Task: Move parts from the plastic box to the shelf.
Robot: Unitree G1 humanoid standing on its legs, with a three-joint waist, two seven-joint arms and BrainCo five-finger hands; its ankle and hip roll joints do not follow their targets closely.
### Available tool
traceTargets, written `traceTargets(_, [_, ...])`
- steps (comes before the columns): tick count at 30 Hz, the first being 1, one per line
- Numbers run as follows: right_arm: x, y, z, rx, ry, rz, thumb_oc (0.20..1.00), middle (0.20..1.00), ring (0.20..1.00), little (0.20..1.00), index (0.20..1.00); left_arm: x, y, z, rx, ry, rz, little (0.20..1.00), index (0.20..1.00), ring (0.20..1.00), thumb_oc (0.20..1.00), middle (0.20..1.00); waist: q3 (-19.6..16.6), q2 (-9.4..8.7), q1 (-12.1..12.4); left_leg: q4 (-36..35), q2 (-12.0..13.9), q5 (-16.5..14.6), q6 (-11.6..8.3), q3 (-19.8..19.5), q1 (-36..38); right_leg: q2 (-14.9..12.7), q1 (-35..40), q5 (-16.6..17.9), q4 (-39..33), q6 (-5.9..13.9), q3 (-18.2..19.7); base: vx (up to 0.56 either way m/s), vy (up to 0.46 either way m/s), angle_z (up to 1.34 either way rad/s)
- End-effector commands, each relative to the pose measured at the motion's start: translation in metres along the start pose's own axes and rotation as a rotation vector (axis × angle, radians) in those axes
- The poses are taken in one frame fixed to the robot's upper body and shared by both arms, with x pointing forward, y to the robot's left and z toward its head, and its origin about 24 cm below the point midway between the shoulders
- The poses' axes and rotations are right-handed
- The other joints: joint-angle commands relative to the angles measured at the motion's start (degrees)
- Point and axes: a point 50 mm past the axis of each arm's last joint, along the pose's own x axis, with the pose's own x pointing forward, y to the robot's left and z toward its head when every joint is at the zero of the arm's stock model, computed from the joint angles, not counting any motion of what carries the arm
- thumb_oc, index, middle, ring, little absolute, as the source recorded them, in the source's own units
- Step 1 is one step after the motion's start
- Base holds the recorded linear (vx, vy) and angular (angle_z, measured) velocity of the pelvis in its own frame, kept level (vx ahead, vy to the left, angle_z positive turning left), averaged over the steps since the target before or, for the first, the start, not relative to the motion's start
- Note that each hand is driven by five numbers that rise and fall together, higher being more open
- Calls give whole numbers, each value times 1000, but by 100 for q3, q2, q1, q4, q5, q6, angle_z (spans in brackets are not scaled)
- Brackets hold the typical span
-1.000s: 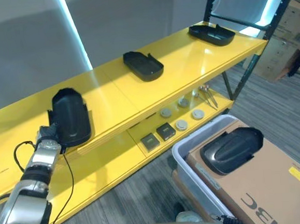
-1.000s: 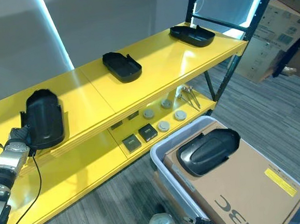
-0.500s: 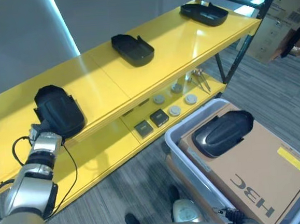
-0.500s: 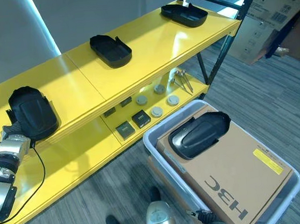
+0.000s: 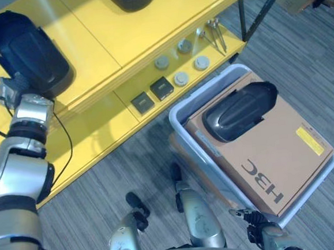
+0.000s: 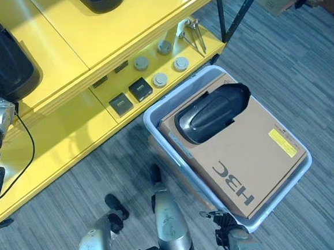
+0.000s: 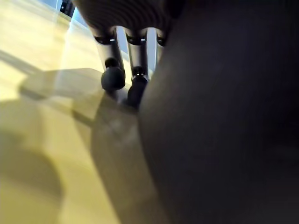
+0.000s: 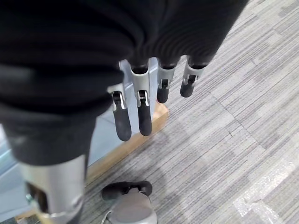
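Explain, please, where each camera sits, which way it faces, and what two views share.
Left eye view: head camera, looking down at the yellow metal shelf and grey plastic box; left arm shows.
Right eye view: the same, slightly offset.
Left wrist view: along the left robot hand against the black moulded plastic part.
Right wrist view: along the relaxed right robot hand toward the floor.
Both eye views share the black part on the brown cardboard carton.

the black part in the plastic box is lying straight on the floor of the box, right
No. The black part in the plastic box lies on top of a brown cardboard box that sits inside it, not on the box floor. The left eye view shows this.
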Motion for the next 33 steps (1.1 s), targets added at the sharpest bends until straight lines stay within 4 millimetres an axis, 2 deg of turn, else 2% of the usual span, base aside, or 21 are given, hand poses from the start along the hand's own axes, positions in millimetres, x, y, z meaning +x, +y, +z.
traceTargets(1, [-4,-25,1,-25,-20,-47,1000,1000,1000,1000,1000,13,21,-9,21,35,68,200,200,200,200,200,-173,0,36,450,469,-200,-382,-641,-133,-184,112,-915,711,386,120,-5,0,-4])
traceTargets(8, [-4,-22,2,-44,-24,-42,1000,1000,1000,1000,1000,19,34,-19,106,73,116,200,200,200,200,200,-177,-2,63,337,458,-153,-384,-602,-3,-183,284,-869,546,381,121,11,6,0])
traceTargets(16, [-6,-32,-3,-53,-6,-67,1000,1000,1000,1000,1000,30,57,-24,163,77,133,200,200,200,200,200,-215,33,90,315,461,-157,-381,-543,109,-237,437,-841,444,404,120,41,34,0])
traceTargets(23, [-8,-30,-7,-51,1,-64,1000,1000,1000,1000,1000,30,55,-25,204,52,110,200,200,200,200,200,-258,19,137,361,430,-219,-360,-562,189,-273,562,-868,440,416,121,45,13,0])
traceTargets(24, [-8,-30,-8,-53,5,-64,1000,1000,1000,1000,1000,29,54,-26,211,45,116,1000,1000,1000,1000,1000,-277,18,136,360,431,-224,-360,-555,214,-277,585,-870,438,420,121,67,12,0])
traceTargets(33, [-11,-33,-17,-76,34,-82,1000,1000,1000,1000,1000,31,57,-31,231,18,133,1000,1000,1000,1000,1000,-375,14,180,278,395,-242,-363,-537,412,-285,815,-864,305,438,104,22,4,0])
